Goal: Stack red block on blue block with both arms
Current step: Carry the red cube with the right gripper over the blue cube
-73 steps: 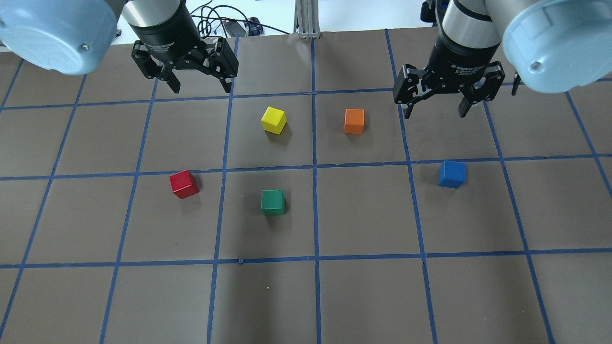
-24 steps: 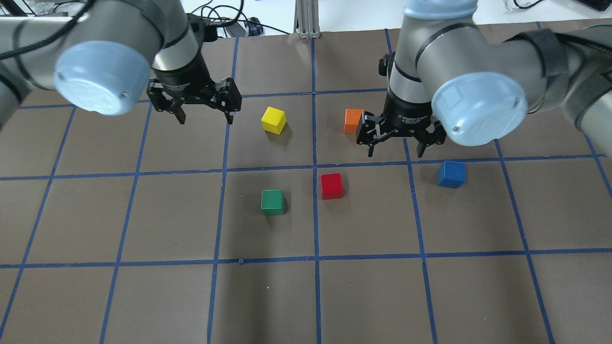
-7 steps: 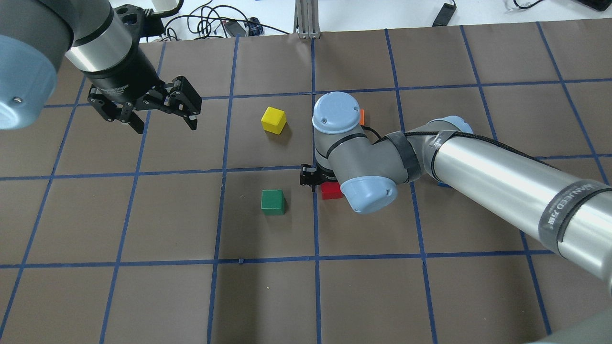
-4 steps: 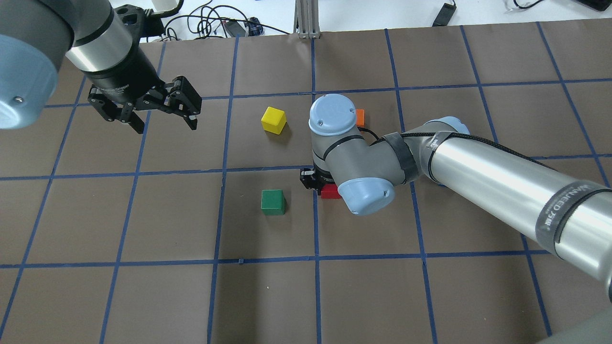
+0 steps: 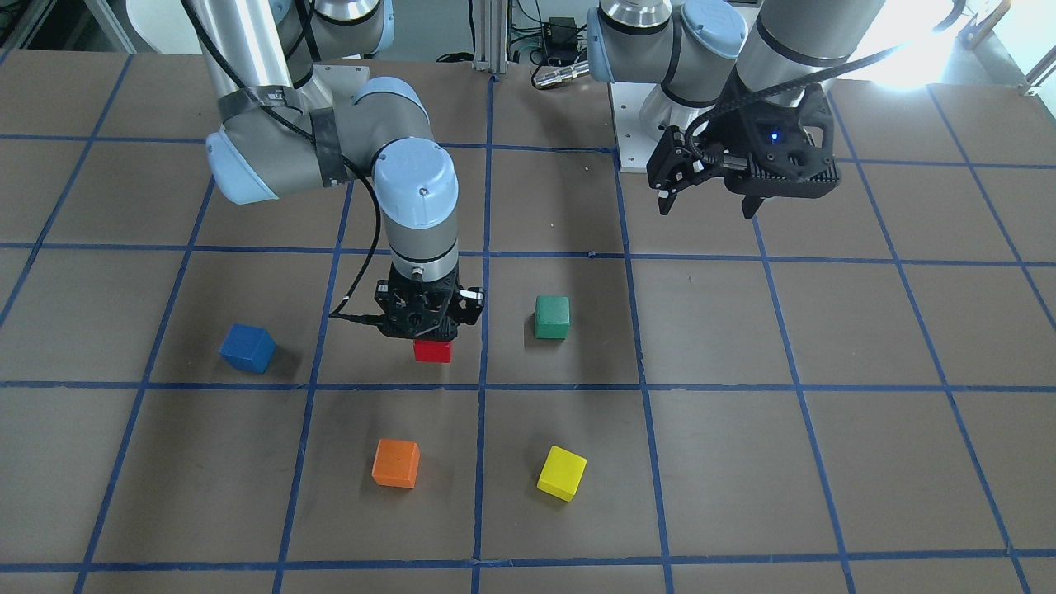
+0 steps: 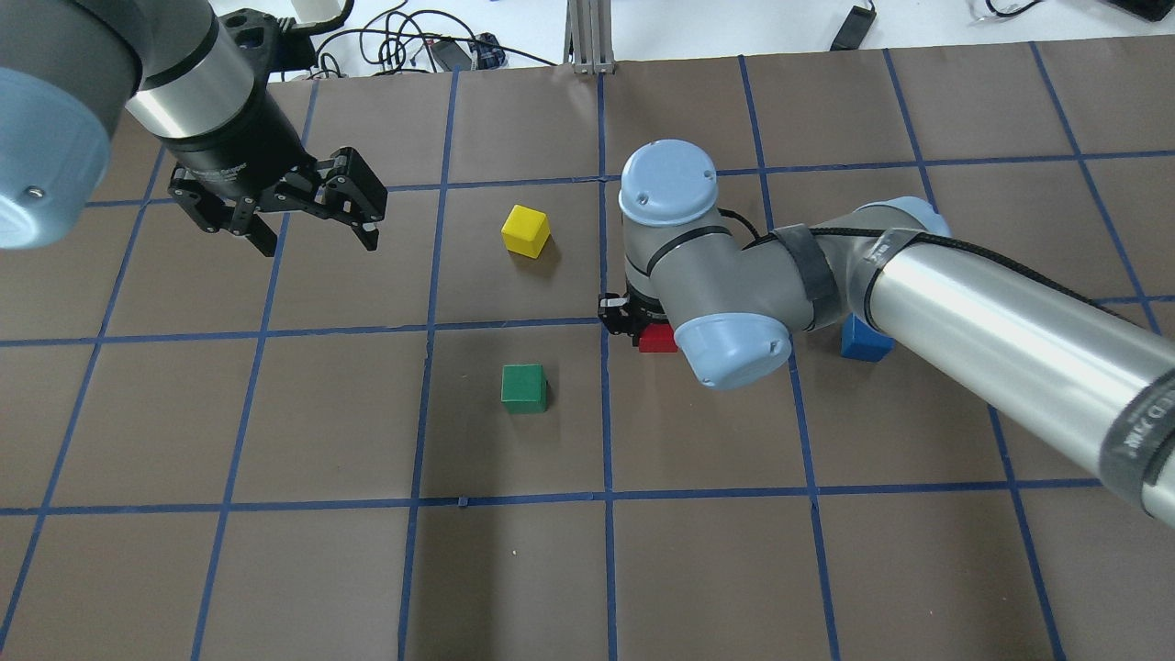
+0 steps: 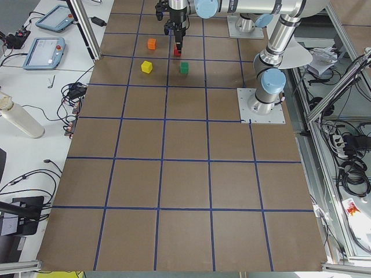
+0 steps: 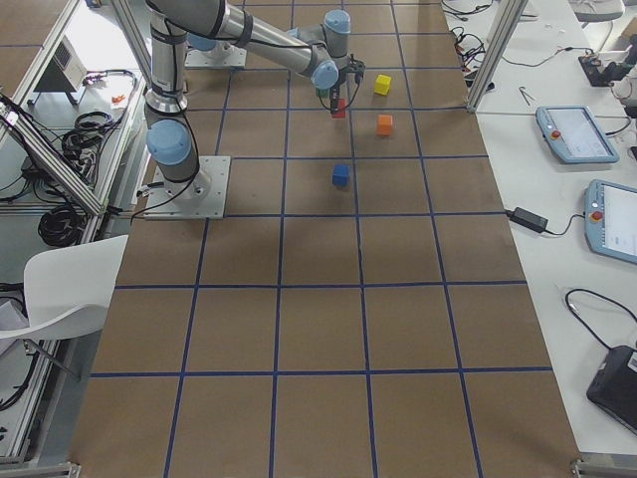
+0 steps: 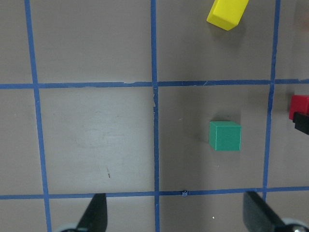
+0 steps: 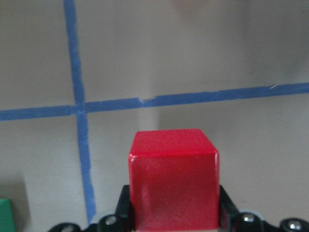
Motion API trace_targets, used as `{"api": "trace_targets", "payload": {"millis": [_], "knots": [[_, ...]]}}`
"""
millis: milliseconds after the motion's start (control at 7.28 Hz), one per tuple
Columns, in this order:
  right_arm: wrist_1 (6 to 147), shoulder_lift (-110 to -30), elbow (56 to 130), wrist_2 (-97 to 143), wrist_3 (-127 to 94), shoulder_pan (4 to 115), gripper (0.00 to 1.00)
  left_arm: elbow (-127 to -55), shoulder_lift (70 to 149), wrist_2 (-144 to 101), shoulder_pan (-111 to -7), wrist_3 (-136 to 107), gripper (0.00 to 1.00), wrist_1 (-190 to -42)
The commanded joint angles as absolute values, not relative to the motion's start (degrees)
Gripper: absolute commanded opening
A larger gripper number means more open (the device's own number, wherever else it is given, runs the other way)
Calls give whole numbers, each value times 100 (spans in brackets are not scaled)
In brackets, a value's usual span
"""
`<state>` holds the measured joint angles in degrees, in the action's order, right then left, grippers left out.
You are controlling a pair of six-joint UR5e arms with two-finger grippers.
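Since half a second earlier, the right gripper (image 5: pixel 431 338) has shifted away from the green block (image 6: pixel 524 387), carrying the red block (image 6: pixel 657 341) with it toward the blue block (image 6: pixel 867 341). The left gripper (image 6: pixel 318 244) is where it was.

Right gripper: clamped on the red block. The right wrist view shows the cube seated between the two black fingers (image 10: pixel 222 205), one against each side face, with its top face square to the camera. Its underside clears the table (image 6: pixel 275 569).

Red block: on the robot's right of the green block and slightly farther from the robot, across one blue tape line from it.

Blue block: farther to the right of the green block than the red one, and apart from the red block. In the overhead view the right arm (image 6: pixel 964 312) covers part of it; the front-facing view shows it whole and resting on the table.

Left gripper: jaws spread wide, nothing between them. It hangs above the table on the left of the green block and farther from the robot — well apart from every cube.

Yellow block (image 6: pixel 526 229): beyond the green block, rotated against the tape grid.

Orange block (image 5: pixel 395 463): beyond the green block and to its right, past the red block; the right arm hides it in the overhead view.
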<state>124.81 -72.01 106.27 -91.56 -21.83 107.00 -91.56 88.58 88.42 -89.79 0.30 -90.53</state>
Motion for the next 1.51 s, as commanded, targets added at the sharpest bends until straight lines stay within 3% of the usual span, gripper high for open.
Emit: {"api": "trace_targets", "payload": {"millis": [0, 412, 687, 1374], "knots": [[11711, -7915, 10661, -9176, -1202, 9595, 11, -9158, 8894, 8842, -8974, -34, 100, -9053], [11285, -8227, 10748, -9193, 321, 8405, 11, -9342, 8807, 8842, -8982, -18, 100, -9044], [11556, -8218, 11186, -9115, 920, 7895, 10, -9352, 8798, 8851, -8982, 26, 100, -8957], [12146, -8156, 11523, -9088, 1002, 7752, 11, -9352, 8798, 8859, -8982, 26, 100, -8798]]}}
